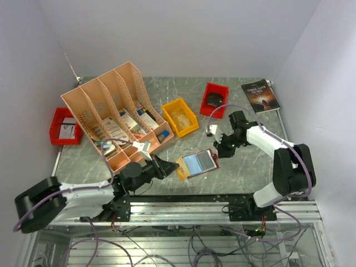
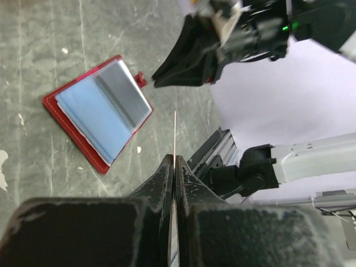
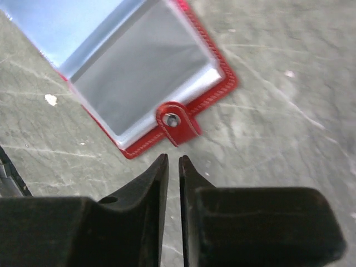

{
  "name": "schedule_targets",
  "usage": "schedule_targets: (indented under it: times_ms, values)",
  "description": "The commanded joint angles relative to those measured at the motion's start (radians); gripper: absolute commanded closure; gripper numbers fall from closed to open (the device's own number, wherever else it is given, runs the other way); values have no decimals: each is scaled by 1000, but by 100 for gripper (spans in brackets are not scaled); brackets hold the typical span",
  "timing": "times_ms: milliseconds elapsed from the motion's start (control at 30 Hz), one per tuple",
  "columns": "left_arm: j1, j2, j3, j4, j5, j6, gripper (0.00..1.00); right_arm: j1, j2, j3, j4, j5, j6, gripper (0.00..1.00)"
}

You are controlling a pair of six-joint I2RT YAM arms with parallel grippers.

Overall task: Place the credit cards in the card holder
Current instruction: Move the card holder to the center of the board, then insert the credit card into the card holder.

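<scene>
At the near edge of the grey marbled table point(image 1: 239, 169), the left hand point(image 2: 175, 162) is clamped together on an orange-yellow credit card point(image 1: 181, 168), which its wrist camera sees edge-on as a thin line rising from between the fingers. From above, the card sits at the left end of the card holder point(image 1: 199, 162); whether the two touch cannot be told. The red holder lies flat and open on the table between the two hands, its clear pockets facing up and reflecting pale blue and grey. Its small snap tab point(image 3: 175, 123), with a metal stud, sticks out from the edge towards the right hand point(image 3: 173, 166). That hand hovers just short of the tab with its fingers a thin gap apart and nothing between them. Farther back stand a yellow bin point(image 1: 179, 117) and, to its left, a peach file sorter point(image 1: 111, 103) with leaflets in its slots. A red bin point(image 1: 214, 99) with something dark inside stands right of the yellow one, a second red bin point(image 1: 58, 127) at the table's left edge, and a dark paperback book point(image 1: 260, 95) lies in the far right corner.
</scene>
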Motion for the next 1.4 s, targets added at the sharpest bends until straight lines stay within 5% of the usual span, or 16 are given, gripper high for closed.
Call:
schedule_targets:
  times_ms: [0, 167, 367, 567, 767, 1367]
  values:
    - [-69, 188, -3, 274, -189, -58, 93, -109, -29, 88, -8, -75, 49, 82]
    - [-117, 419, 65, 417, -304, -124, 93, -126, 2, 139, -29, -320, 157, 55]
    - [-156, 661, 162, 516, -381, -200, 93, -132, 55, 123, -10, -348, 245, 40]
    - [-162, 764, 222, 475, -432, -249, 93, -132, 43, 61, 56, -200, 286, 37]
    - [-160, 728, 262, 314, -458, -258, 93, -122, 81, 70, 39, -181, 279, 35]
    - [-107, 802, 294, 295, -357, -320, 93, -94, 152, 84, 19, -155, 273, 40]
